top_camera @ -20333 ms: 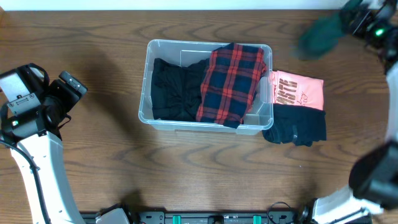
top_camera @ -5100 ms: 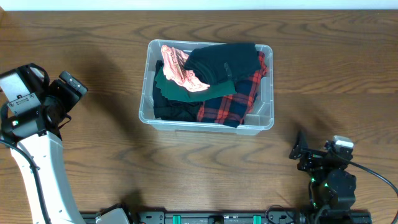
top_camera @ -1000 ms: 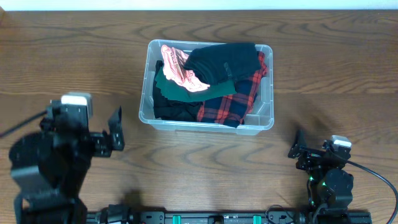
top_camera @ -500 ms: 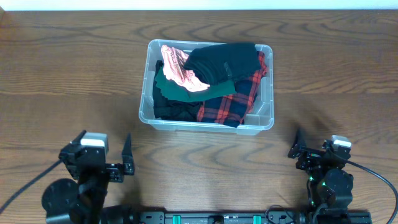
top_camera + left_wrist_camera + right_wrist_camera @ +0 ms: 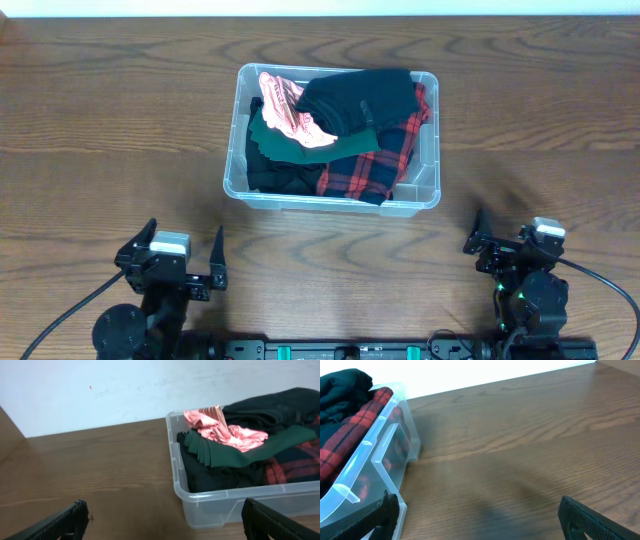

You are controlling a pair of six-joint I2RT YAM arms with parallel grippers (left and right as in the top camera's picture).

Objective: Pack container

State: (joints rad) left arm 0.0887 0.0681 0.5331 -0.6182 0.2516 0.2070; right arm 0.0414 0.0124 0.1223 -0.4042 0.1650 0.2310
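The large clear plastic rectangular container (image 5: 231,165), heaped with black, green, pink and red-plaid clothing (image 5: 352,98), sits mid-way across the brown wooden worktop (image 5: 110,110), its long axis running left to right. It lies ahead of and between the arms: forward-right of the left tool (image 5: 184,240), forward-left of the right tool (image 5: 480,517), neither clearly nearer. Both tools are spread wide, holding nothing.

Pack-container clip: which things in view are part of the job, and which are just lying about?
Job:
container
inside it: pink top, green cloth, black top, plaid shirt

Not the job:
table
No loose items in view. The left claw and right claw are open and hold nothing.
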